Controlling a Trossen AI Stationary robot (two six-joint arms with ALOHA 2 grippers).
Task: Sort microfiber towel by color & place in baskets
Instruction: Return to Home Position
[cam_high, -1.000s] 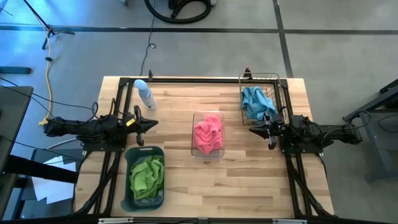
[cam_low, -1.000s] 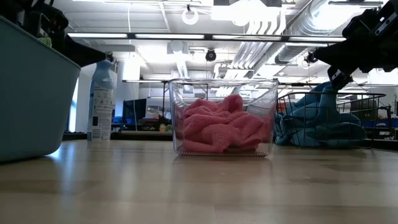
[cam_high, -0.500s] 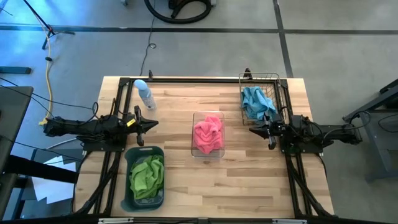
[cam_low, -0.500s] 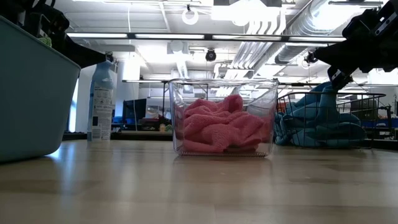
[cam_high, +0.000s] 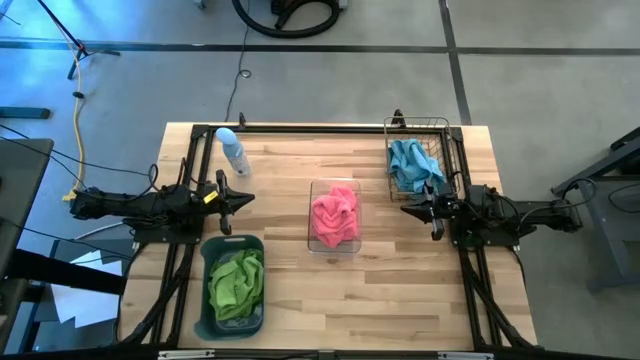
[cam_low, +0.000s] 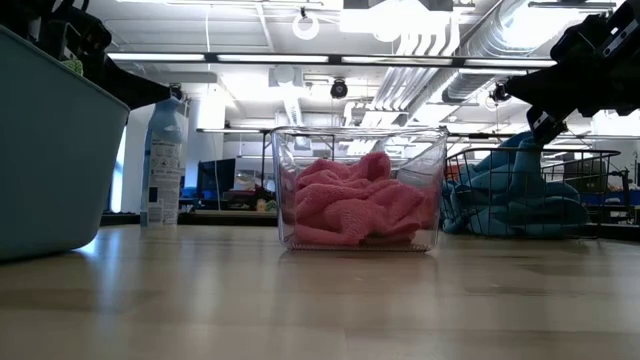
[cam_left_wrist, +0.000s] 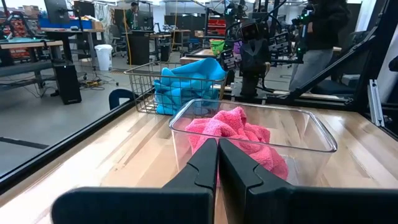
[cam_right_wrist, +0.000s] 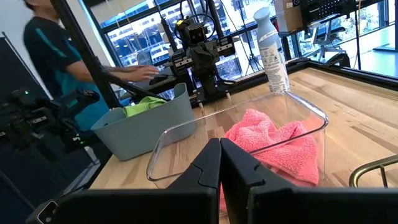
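Observation:
Pink towels (cam_high: 334, 217) lie in the clear bin (cam_high: 313, 243) at the table's middle. Green towels (cam_high: 236, 280) fill the dark grey tub (cam_high: 207, 290) near the left front. Blue towels (cam_high: 412, 165) sit in the wire basket (cam_high: 450, 130) at the far right. My left gripper (cam_high: 249, 196) hangs shut above the table, left of the clear bin and just beyond the tub. My right gripper (cam_high: 406, 208) hovers shut to the right of the bin, close to the wire basket. Both wrist views show the fingers closed together with nothing between them (cam_left_wrist: 217, 163) (cam_right_wrist: 221, 163).
A pale blue bottle (cam_high: 232, 151) stands at the far left of the table. A black frame (cam_high: 300, 128) runs along the table's far edge and sides. A person (cam_right_wrist: 59, 59) stands beyond the table's left side. Bare wood lies along the near edge (cam_high: 380, 310).

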